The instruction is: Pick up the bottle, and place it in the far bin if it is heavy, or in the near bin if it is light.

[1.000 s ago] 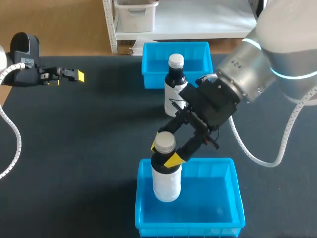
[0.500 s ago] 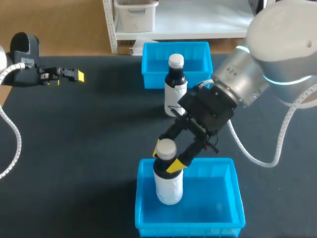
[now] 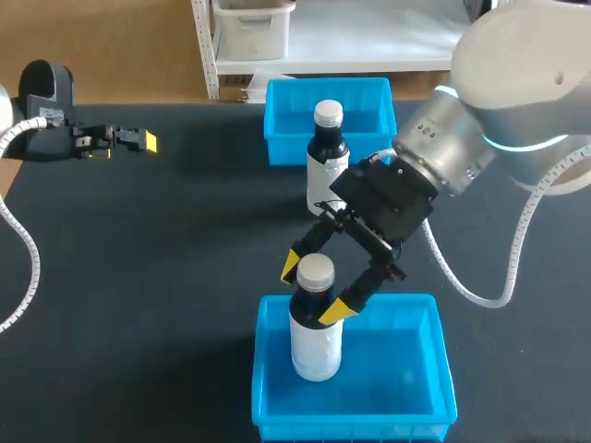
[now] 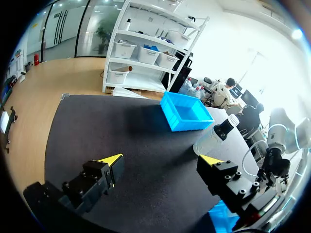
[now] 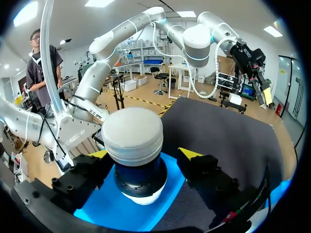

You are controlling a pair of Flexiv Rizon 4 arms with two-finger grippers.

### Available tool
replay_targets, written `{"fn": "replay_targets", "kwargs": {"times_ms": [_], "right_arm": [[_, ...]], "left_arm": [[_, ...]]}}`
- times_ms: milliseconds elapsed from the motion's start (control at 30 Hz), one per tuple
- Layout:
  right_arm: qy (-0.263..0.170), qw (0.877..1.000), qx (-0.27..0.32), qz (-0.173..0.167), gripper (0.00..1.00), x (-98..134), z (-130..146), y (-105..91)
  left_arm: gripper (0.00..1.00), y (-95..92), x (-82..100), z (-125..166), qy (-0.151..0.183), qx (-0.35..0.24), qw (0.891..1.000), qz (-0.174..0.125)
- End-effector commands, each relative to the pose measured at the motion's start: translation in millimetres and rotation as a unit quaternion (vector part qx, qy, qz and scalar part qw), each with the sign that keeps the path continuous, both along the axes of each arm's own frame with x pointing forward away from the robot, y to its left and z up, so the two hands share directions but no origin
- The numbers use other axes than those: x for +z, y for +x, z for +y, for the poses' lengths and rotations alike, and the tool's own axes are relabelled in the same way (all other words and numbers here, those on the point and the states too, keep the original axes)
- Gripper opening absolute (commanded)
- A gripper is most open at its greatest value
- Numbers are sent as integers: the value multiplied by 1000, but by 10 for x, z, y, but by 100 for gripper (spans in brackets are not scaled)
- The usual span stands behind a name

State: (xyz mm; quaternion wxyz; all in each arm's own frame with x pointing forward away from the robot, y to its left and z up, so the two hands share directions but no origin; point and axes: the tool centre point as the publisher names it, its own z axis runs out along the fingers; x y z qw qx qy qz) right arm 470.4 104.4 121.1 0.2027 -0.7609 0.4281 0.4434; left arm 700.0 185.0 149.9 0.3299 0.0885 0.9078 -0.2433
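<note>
The bottle [image 3: 316,332] [image 5: 133,145] has a pale, milky body, a dark band at the neck and a flat white screw cap. It stands inside the near bin [image 3: 434,369], in the bin's left half, close to the left wall.

The near bin is a bright blue open box on the black tabletop [image 3: 166,258], and the bottle is the only thing in it. The far bin [image 3: 369,111] [image 4: 187,112], the same blue, sits straight beyond the near bin at the tabletop's back edge, with its blue floor showing. Between the two bins, just in front of the far bin, a dark bottle [image 3: 327,161] with a white cap and a pale label stands on the tabletop.

The bottle in the near bin is upright, with its long axis vertical, the cap on top and the base down in the bin.

The right end effector [image 3: 315,289] [image 5: 146,154] hangs over the near bin's back left corner at the level of the bottle's neck. Its fingers are spread, one yellow tip on each side of the neck, and the right wrist view shows a gap between each tip and the bottle, so it grips nothing. The left end effector [image 3: 143,140] [image 4: 161,159] is well away from the near bin, beyond it and far to its left. Its fingers are wide apart, with only bare tabletop between them.
</note>
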Motion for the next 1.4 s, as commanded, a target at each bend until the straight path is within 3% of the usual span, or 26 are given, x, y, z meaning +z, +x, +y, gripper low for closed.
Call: {"fn": "replay_targets", "kwargs": {"times_ms": [33, 367, 567, 767, 1067, 1400], "right_arm": [[-5, 1000, -9, 0, 100, 40, -113, 71], [-54, 996, -71, -25, 100, -9, -731, 460], [-76, 980, -181, -44, 100, -27, -1159, 1013], [-67, 961, -264, -51, 100, 12, -1419, 1616], [-54, 946, -317, -48, 100, 42, -1495, 2265], [-42, 947, -316, -49, 100, 89, -1277, 2708]], "left_arm": [[100, 0, 0, 0, 0, 0, 1000, 0], [100, 0, 0, 0, 0, 0, 1000, 0], [100, 0, 0, 0, 0, 0, 1000, 0], [100, 0, 0, 0, 0, 0, 1000, 0], [100, 0, 0, 0, 0, 0, 1000, 0], [100, 0, 0, 0, 0, 0, 1000, 0]]}}
